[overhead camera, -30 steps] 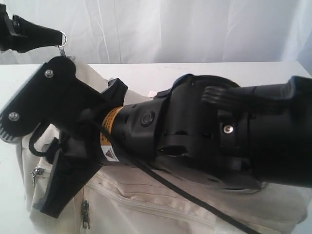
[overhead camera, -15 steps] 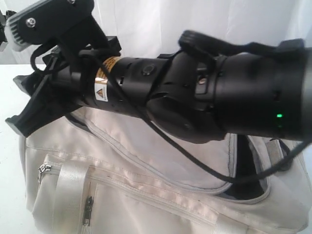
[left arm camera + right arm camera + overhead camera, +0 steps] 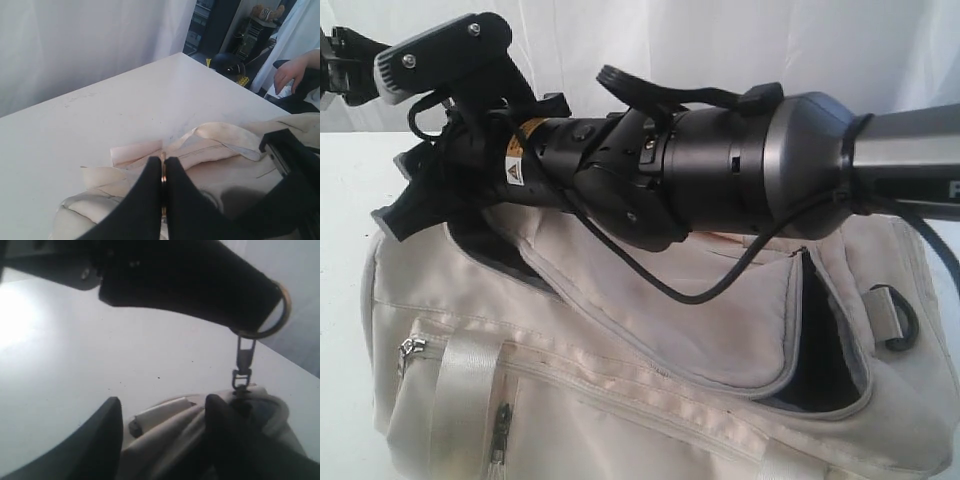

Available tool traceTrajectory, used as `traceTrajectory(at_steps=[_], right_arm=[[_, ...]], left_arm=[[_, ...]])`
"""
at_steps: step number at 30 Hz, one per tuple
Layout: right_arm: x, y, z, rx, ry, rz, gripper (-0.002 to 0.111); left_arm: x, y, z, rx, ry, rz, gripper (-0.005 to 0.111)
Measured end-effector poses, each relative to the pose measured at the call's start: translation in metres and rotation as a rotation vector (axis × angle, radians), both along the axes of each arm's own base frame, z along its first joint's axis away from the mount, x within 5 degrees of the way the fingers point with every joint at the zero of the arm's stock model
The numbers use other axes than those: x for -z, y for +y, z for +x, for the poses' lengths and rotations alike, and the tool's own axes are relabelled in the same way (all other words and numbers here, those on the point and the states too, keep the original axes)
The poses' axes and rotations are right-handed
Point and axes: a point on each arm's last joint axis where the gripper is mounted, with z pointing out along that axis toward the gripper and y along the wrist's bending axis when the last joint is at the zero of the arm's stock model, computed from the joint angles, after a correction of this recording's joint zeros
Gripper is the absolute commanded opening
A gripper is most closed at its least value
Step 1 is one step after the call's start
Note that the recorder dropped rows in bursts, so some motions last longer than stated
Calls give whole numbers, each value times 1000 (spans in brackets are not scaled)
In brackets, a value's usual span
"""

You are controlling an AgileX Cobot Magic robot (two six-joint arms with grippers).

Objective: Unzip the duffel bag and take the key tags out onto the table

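The duffel bag (image 3: 620,400) is lying on the white surface (image 3: 75,130) and is filling the lower part of the exterior view. Its top zipper is standing open, and the dark lining (image 3: 820,345) is showing at the right side. My left hand (image 3: 163,167) is closed tightly on a small metal ring (image 3: 286,310). From this ring the zipper pull (image 3: 245,357) is hanging down to the end of the bag. I am holding the ring above that end, at the far left of the exterior view. My right arm is reaching across the bag from the right, above it. My right hand (image 3: 164,407) is open, with its two fingers apart. It is hanging just beside the left hand, over the same end of the bag, and it is gripping nothing.
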Motion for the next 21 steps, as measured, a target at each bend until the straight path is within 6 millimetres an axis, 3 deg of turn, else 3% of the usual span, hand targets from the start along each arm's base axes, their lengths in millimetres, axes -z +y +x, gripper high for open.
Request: traceTrajectory(at_steps=[5, 10, 19, 21], right_arm=[[3, -4, 3, 19, 19, -38, 48], [4, -5, 3, 25, 30, -57, 40], [14, -2, 5, 28, 46, -79, 1], [14, -2, 5, 29, 50, -79, 0]], left_arm=[[0, 0, 0, -3, 10, -6, 0], [1, 0, 0, -7, 28, -16, 0], [2, 0, 0, -8, 37, -16, 0], [5, 0, -2, -8, 48, -16, 0]])
